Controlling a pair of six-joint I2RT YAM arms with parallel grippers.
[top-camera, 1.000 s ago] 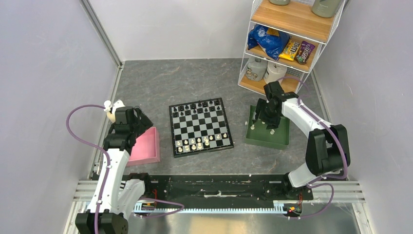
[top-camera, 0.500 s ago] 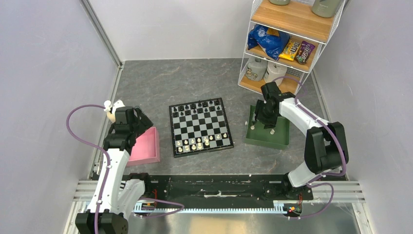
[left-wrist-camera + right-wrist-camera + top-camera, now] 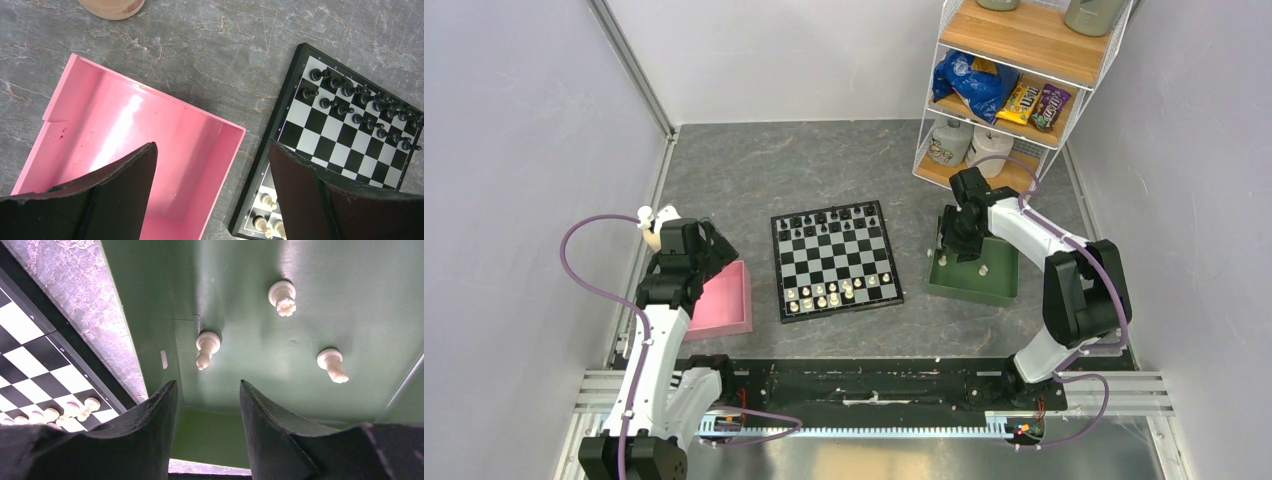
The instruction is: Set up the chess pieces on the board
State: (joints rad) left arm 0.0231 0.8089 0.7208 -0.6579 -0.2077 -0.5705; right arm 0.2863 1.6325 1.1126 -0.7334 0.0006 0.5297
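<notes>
Your right wrist camera shows what the overhead view barely resolves: three cream chess pieces (image 3: 206, 347) spaced apart on the floor of the green tray (image 3: 150, 315), with the right gripper (image 3: 207, 390) hanging over them, jaws spread and holding nothing. The left wrist camera shows the left gripper (image 3: 212, 147) likewise wide open above the pink tray (image 3: 125, 130), just beside the board (image 3: 345, 135). Since a second ago the right gripper has shifted toward the green tray's far left corner, while the left arm has not moved. On the board, black pieces (image 3: 828, 222) crowd the far rows and cream ones stand along the near edge.
</notes>
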